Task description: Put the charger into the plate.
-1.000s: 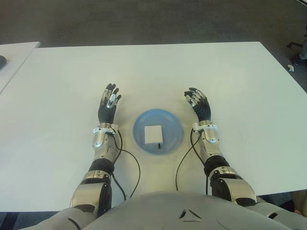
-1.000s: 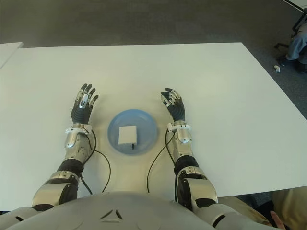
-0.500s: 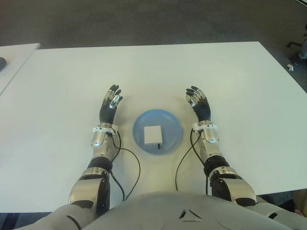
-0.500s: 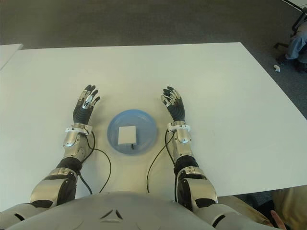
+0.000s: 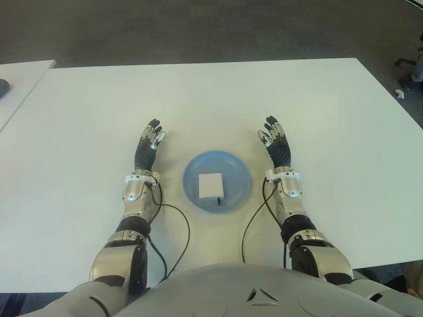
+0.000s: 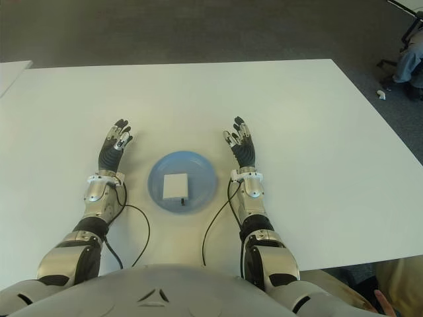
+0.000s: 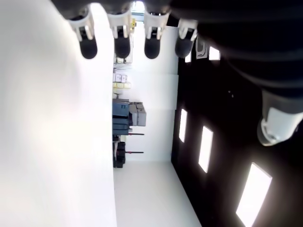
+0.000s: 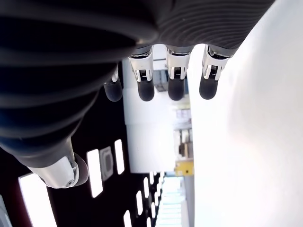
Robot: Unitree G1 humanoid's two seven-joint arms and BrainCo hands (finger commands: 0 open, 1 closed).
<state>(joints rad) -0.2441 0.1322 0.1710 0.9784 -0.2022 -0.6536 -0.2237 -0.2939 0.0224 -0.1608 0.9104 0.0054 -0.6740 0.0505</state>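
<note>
Left robot hand (image 5: 147, 148) is up over the bench, fingers (image 7: 121, 46) stretched out straight and spread, holding nothing, palm turned inward toward the middle. Right robot hand (image 5: 277, 146) mirrors it on the other side, fingers (image 8: 176, 88) extended and apart, thumb out wide, nothing in its grip either. Between the two hands, a little nearer the robot's edge of the bench, sits the blue plate (image 5: 237, 171), round and shallow, with clear white surface on both sides separating it from each wrist. And there's the charger (image 5: 211, 185), a white square block, lying flat inside the plate, roughly centred, with a small dark bit showing at its near edge. Black cables (image 5: 177, 232) loop from both forearms across the bench toward the robot's body, the left one curling close to the plate's near left rim. The white bench (image 5: 211, 92) runs wide and bare toward its far edge. A second white surface (image 5: 16, 82) shows past the far left corner, a dark object at its edge.
</note>
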